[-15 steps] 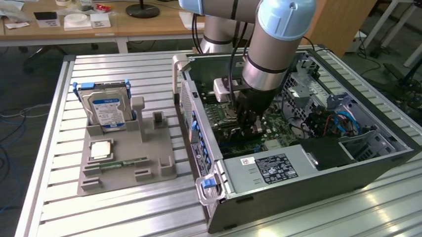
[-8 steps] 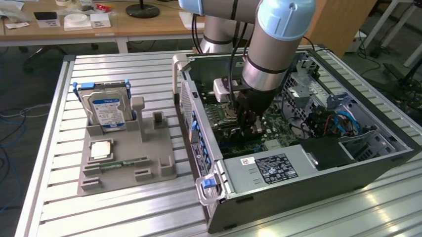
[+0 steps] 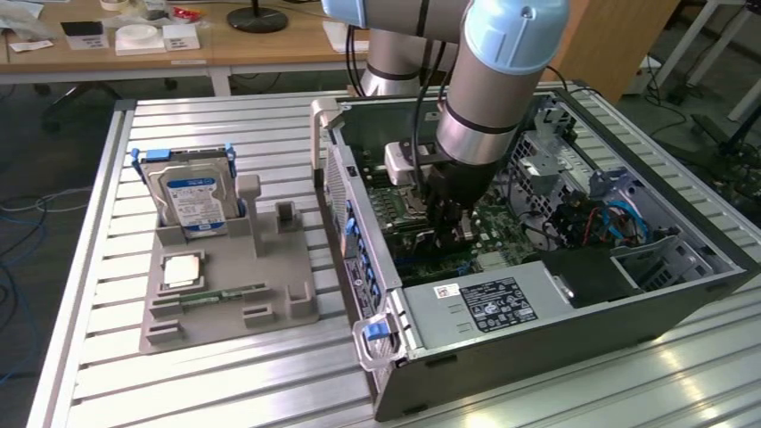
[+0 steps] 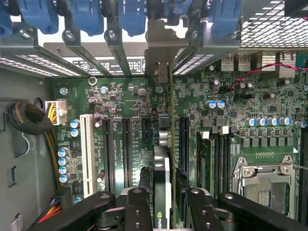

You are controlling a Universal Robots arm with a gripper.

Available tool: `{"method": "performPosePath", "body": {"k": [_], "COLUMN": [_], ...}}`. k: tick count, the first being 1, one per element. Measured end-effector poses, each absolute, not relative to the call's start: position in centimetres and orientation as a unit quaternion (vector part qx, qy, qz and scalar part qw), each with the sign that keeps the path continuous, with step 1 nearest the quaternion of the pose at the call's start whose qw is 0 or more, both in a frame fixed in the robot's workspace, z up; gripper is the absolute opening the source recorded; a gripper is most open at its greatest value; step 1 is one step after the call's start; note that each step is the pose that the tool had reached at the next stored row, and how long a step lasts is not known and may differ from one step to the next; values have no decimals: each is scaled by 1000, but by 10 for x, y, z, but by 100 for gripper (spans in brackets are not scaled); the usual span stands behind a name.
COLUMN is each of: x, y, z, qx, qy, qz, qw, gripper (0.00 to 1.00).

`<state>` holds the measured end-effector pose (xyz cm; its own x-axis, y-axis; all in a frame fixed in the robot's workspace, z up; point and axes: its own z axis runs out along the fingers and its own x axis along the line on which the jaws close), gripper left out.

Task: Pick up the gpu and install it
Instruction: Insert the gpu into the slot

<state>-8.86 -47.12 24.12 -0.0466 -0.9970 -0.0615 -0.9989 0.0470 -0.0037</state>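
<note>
A: Where's the arm?

B: Down inside the open computer case [image 3: 666,294], over the motherboard [image 4: 130,101].

A: And the gpu [image 4: 162,187]?

B: Standing on edge between the fingers [image 4: 138,211] of the gripper [image 4: 162,216], its long axis running straight away from them toward its metal bracket [image 4: 161,53] at the rear slots.

A: Clamped?

B: The pads flank it closely; I can't tell whether they grip or have let go.
</note>
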Motion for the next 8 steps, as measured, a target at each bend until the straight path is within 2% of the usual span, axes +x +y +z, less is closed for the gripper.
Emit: {"method": "performPosePath", "body": {"k": [8], "x": [-89], "y": [-470], "z": [247], "qx": [-690], "qy": [724], "qz": [20], "qw": [24], "gripper": [34]}}
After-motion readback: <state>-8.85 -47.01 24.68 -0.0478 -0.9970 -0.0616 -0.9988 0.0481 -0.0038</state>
